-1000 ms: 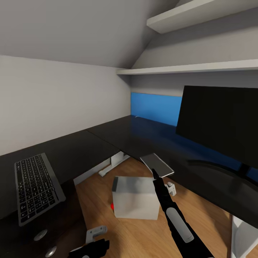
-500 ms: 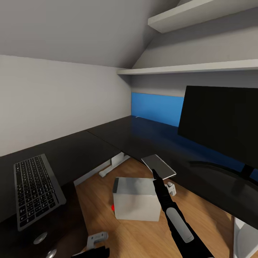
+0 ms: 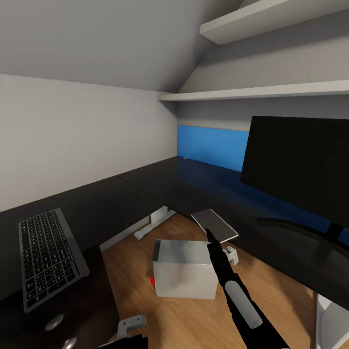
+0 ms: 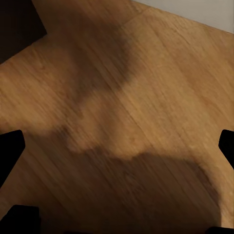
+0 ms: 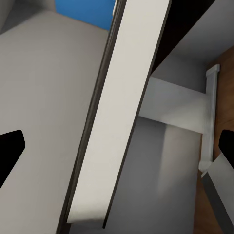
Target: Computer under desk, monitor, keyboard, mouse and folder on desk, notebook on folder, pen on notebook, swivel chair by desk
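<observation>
The black L-shaped desk (image 3: 145,194) wraps round the corner. On its left wing lies the dark keyboard (image 3: 48,257). The wide black monitor (image 3: 295,165) stands on the right wing. On the wooden floor inside the L sits the pale grey computer (image 3: 184,269) with a red mark. My right gripper (image 3: 209,233) (image 5: 117,146) reaches up to the desk's front edge, open, with a thin pale grey slab (image 3: 214,224) (image 5: 122,112) between its fingers (image 5: 10,146); I cannot tell whether this is the notebook. My left gripper (image 3: 131,334) (image 4: 117,146) hangs low over the floor, open and empty.
A bright blue panel (image 3: 211,145) stands against the back wall behind the desk. Two white shelves (image 3: 261,91) hang above the monitor. White desk legs (image 3: 152,220) stand on the floor behind the computer. Silver drawer knobs (image 3: 55,320) show below the keyboard.
The whole view shifted slightly right early on. My left gripper has sunk a little toward the bottom of the head view. The right arm and the slab stay put.
</observation>
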